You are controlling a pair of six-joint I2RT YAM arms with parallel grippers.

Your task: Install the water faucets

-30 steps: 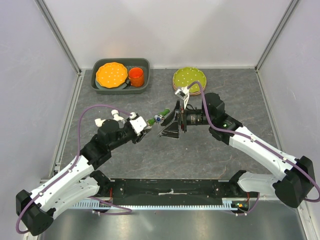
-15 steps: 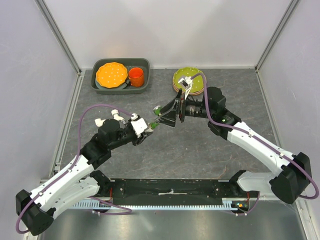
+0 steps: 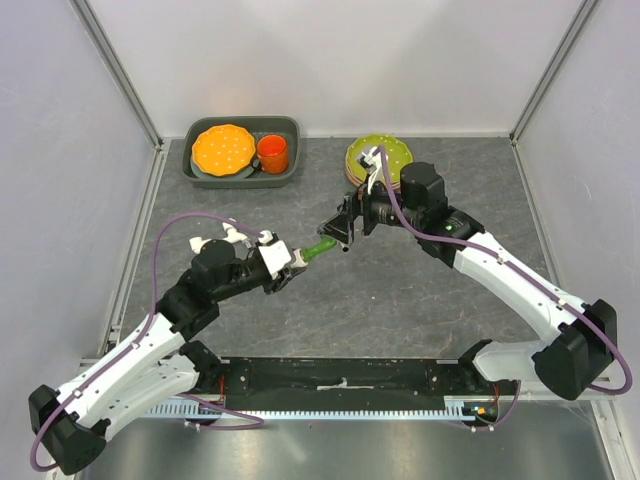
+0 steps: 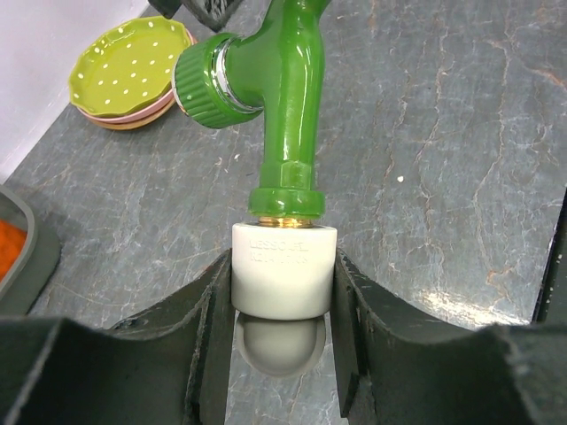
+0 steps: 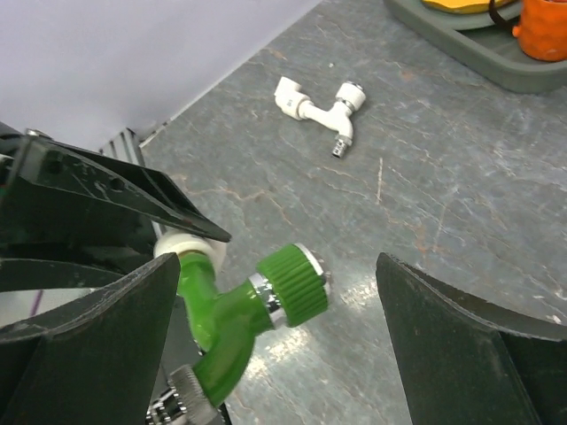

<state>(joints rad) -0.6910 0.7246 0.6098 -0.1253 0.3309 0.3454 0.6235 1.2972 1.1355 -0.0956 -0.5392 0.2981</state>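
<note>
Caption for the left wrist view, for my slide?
Left gripper clamps the green faucet by its white end piece over the grey table; plates beyond.

On the gray tabletop (image 3: 400, 300) — a gray tray (image 3: 190, 170) holding an orange plate (image 3: 223, 148) and an orange cup (image 3: 272, 153); near it, stacked dotted plates (image 3: 362, 150).

Reaches up and inward with the left arm (image 3: 130, 355), elbow bent, forearm aimed at the green faucet (image 3: 320, 247). Clamps the left gripper (image 3: 298, 258) on that faucet's white end (image 4: 283, 270), fingers (image 4: 208, 328) pressed flat against both its sides. Stretches the right arm (image 3: 510, 285) in from the opposite side, wrist tipped down above the faucet's far end. Holds the right gripper (image 3: 335, 228) spread wide, fingers (image 5: 89, 345) well apart on either side of the faucet's knob (image 5: 292, 279), touching it on neither side.
</note>
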